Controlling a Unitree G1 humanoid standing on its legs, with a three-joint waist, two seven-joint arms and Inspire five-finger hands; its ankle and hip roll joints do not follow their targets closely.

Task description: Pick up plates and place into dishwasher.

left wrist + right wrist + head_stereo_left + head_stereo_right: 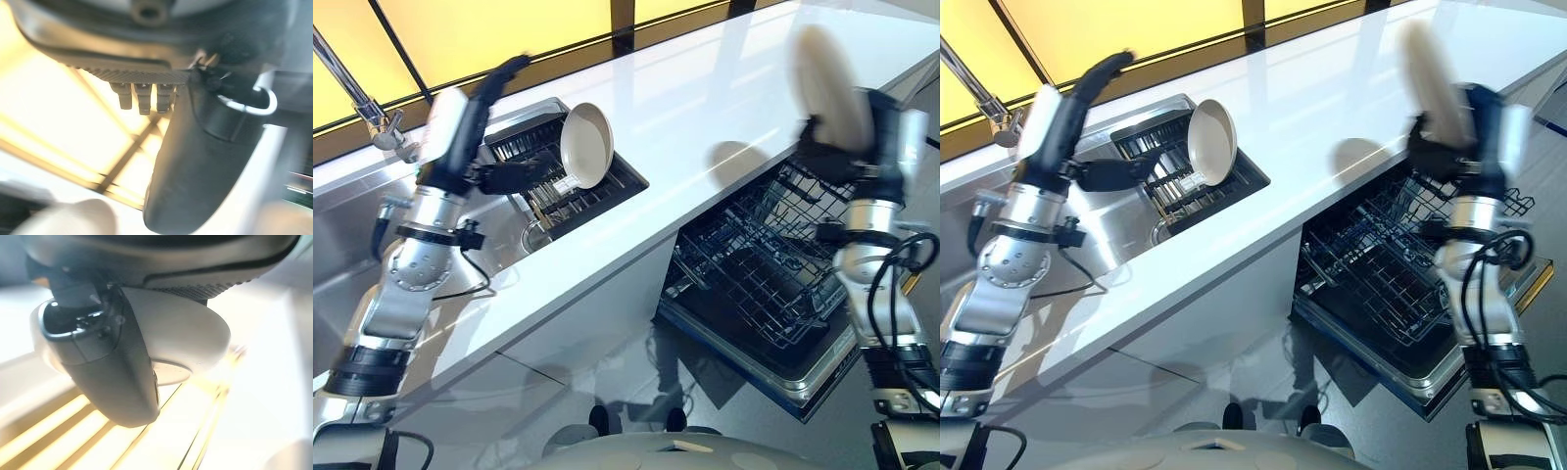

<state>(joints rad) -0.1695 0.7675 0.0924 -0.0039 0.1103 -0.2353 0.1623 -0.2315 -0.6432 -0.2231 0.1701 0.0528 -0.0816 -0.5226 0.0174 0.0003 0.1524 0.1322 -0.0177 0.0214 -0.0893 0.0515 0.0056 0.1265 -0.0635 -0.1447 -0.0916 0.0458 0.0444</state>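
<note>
My right hand (842, 147) is shut on a cream plate (827, 83) and holds it upright on edge above the open dishwasher's pulled-out rack (754, 274). In the right wrist view its thumb (107, 362) lies across the plate (195, 338). A second cream plate (1211, 142) stands on edge in the black dish rack (1234, 181) set in the sink. My left hand (470, 127) hangs above the sink just left of that rack, open, fingers straight and thumb (195, 166) stretched toward the rack, holding nothing.
A long white counter (705, 108) runs between the sink and the dishwasher. The faucet (357, 93) rises at the far left over the steel sink basin (342, 225). The dishwasher door (793, 377) lies lowered under the rack, jutting out over the floor.
</note>
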